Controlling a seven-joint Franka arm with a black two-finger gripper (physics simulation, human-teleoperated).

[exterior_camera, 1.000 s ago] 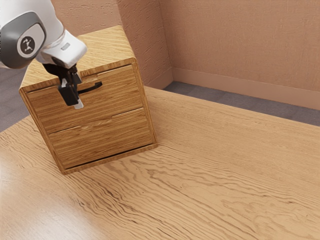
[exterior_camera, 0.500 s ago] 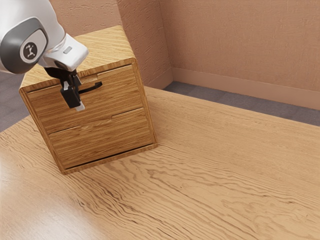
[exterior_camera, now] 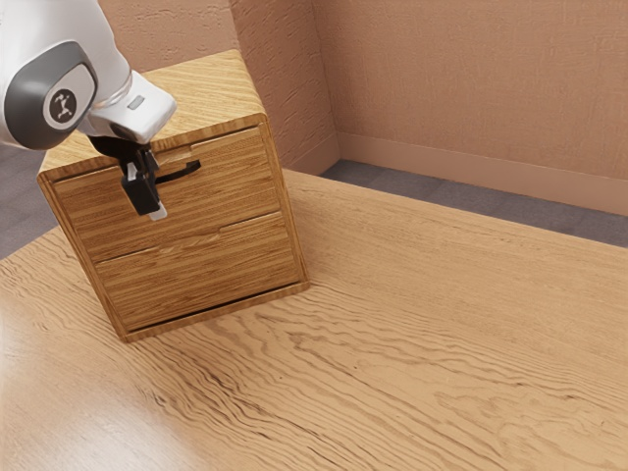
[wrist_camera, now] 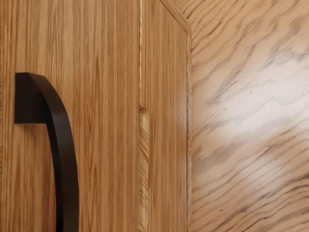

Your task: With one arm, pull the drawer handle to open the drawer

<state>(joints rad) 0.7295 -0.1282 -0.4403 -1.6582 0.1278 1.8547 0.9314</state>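
Black curved drawer handle (exterior_camera: pixel 179 172) at black two-finger gripper (exterior_camera: pixel 147 196), whether closed unclear; wooden top drawer (exterior_camera: pixel 221 182) shut, straight outward pull probably next.

Your exterior camera sits raised at the arm's (exterior_camera: pixel 59 88) side, well back, looking down across the surface (exterior_camera: pixel 442 343) toward the room's corner, with the cabinet (exterior_camera: pixel 196 235) at the exterior view's left. Your wrist camera rides on the hand, very near the cabinet's front, looking down along it at a slant. Both views share the black handle (exterior_camera: pixel 180 173), the wooden front around it and a strip of surface beside the cabinet.
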